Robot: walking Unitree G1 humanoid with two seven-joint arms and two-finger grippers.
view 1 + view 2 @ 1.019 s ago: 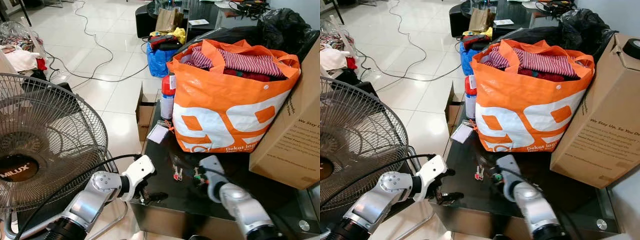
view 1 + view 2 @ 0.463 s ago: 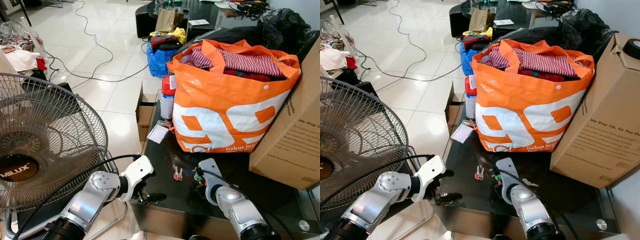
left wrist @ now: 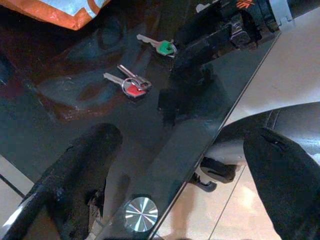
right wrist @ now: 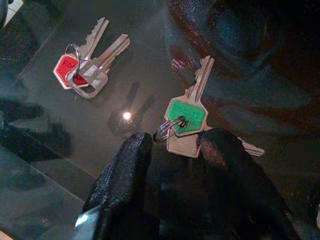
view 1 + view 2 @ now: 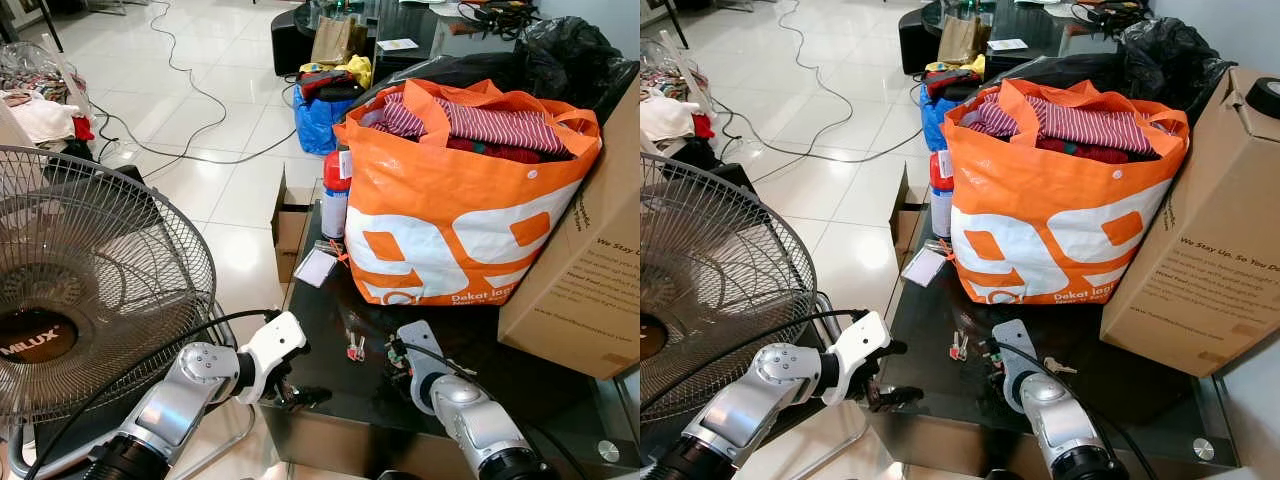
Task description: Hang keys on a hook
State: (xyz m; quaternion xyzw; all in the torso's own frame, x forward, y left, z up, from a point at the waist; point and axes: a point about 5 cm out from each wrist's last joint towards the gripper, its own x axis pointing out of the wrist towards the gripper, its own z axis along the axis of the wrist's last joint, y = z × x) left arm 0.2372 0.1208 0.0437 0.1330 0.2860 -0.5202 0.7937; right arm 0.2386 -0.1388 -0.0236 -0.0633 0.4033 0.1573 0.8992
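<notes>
The lower end of the green-capped key bunch [image 4: 186,122] is covered by the right gripper [image 4: 172,150], but the keys are not pinched. The left gripper [image 3: 185,185] fingers are cut off by the picture's edges at the desk [image 3: 75,120] near edge. The fan [image 5: 90,290] is cropped at the left edge, and the cardboard box [image 5: 1210,230] at the right. The print on the red-capped keys [image 4: 82,70] is partly hidden by the other key.
</notes>
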